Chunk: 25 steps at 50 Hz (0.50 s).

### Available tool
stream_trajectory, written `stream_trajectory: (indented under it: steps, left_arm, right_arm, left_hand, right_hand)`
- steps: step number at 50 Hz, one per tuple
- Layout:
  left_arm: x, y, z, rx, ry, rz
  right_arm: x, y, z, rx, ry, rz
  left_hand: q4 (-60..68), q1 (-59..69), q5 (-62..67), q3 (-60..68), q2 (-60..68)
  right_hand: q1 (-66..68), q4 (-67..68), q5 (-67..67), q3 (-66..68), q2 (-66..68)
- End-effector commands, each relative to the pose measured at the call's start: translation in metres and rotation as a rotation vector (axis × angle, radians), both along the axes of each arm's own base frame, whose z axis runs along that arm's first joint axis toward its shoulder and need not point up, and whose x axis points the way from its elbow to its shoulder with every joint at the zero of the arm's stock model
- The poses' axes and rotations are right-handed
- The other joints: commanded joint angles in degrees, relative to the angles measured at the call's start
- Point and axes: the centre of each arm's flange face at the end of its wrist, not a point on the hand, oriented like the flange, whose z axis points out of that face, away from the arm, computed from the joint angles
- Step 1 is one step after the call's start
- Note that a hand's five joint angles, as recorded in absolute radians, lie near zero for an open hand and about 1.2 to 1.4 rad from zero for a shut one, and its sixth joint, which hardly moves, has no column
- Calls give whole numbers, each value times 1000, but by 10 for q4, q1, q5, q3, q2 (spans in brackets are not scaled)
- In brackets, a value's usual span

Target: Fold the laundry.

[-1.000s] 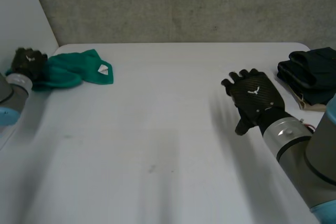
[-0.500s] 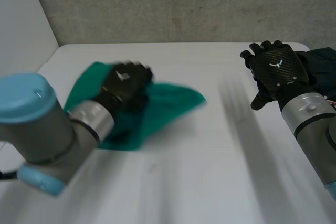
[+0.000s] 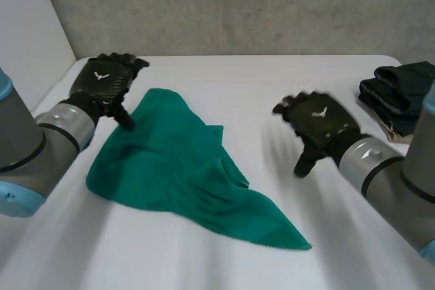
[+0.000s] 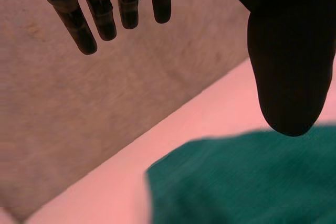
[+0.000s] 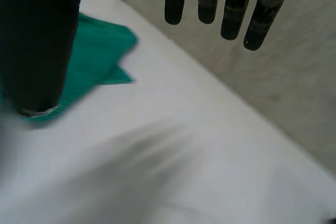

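green cloth (image 3: 183,168) lies spread between left hand (image 3: 105,83) and right hand (image 3: 316,123), both straight-fingered and empty, seemingly poised to fold.

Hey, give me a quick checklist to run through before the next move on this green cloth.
1. The green cloth lies flat: not ok, it is wrinkled.
2. The left hand is open: ok, fingers straight, at the cloth's far corner.
3. The right hand is open: ok, over bare table, apart from the cloth.
4. Cloth held: not ok, neither hand grips it.
5. The dark folded pile is clear of the cloth: ok.
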Motion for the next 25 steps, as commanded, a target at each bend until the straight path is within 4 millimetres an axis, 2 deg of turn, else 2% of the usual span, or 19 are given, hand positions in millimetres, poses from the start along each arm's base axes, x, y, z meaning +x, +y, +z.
stream_trajectory:
  steps: [1, 6, 10, 16, 19, 24, 25]
  left_arm:
    - [10, -24, -23, -30, -206, 15]
    - [20, -38, -50, 99, -265, 3]
    - [18, -39, -69, 175, -321, -72]
    - [21, -36, -83, 214, -424, -106]
    - [28, -38, -87, 225, -445, -96]
    - [28, -32, -95, 260, -452, -110]
    - [26, -29, -96, 269, -453, -118]
  right_arm:
    - [14, 23, -25, 259, -94, 5]
    - [30, 29, -47, 324, -93, 34]
    - [46, 35, -64, 340, -78, 69]
    - [53, 33, -82, 328, -55, 40]
    - [58, 32, -87, 289, -49, 31]
    - [63, 34, -90, 274, -48, 40]
    - [65, 35, -93, 276, -46, 45]
  left_hand:
    - [-8, -3, -19, -11, -8]
    - [-8, -3, -19, -11, -8]
    - [-6, -1, -17, -9, -6]
    - [17, 23, 6, 15, 18]
    - [59, 65, 48, 57, 60]
    - [180, 186, 170, 178, 181]
    - [259, 264, 248, 256, 259]
  right_hand:
    - [-14, -33, -38, -20, -26]
    - [-14, -33, -38, -20, -26]
    - [-14, -33, -38, -20, -26]
    - [0, -19, -24, -6, -12]
    - [96, 77, 71, 90, 84]
    - [259, 240, 235, 253, 247]
    - [354, 336, 330, 348, 342]
